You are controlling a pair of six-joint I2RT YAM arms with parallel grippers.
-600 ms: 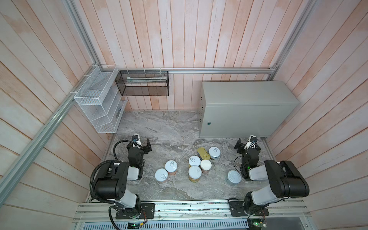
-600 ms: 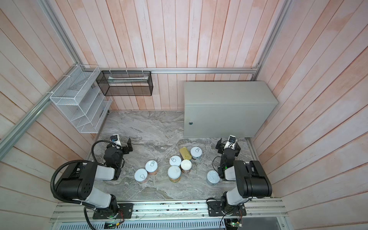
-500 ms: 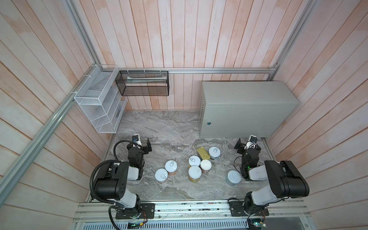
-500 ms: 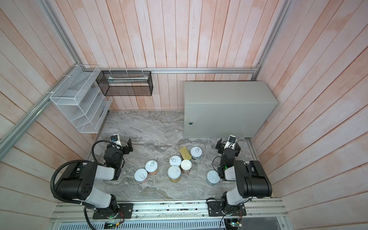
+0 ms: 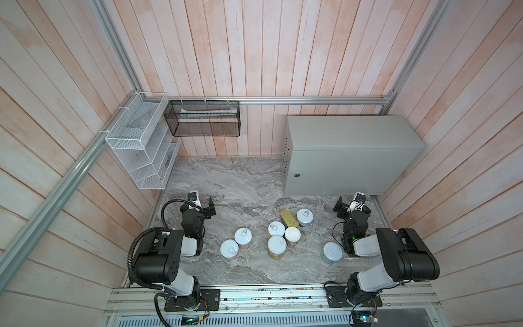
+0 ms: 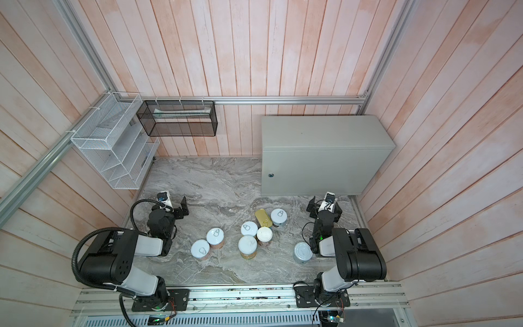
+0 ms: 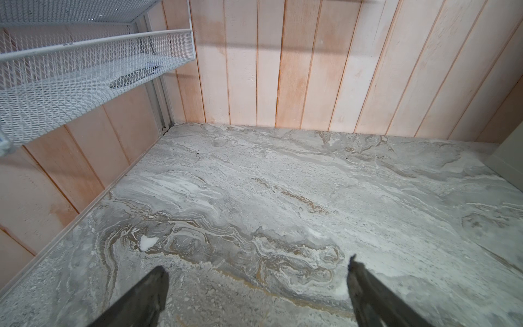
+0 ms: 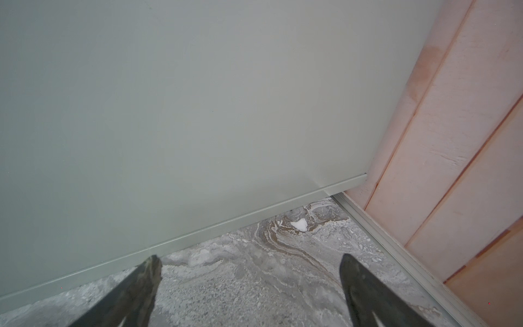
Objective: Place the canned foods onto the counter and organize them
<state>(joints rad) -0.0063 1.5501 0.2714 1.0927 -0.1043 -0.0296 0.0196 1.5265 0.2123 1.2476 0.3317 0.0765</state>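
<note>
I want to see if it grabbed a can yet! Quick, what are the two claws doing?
Left gripper: open, holding nothing.
Right gripper: open, holding nothing.

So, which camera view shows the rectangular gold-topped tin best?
The top views: both show the rectangular tin from above, gold top up, beside a round tin. The left wrist view shows marbled slab and mesh basket, the right wrist view the cabinet; neither has the tin.

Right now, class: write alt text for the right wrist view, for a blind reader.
The right gripper, open and empty, faces the front of the grey-green cabinet, which fills most of the picture. A grey marbled slab lies under both, and a pinkish plank wall meets the cabinet's end.
</note>
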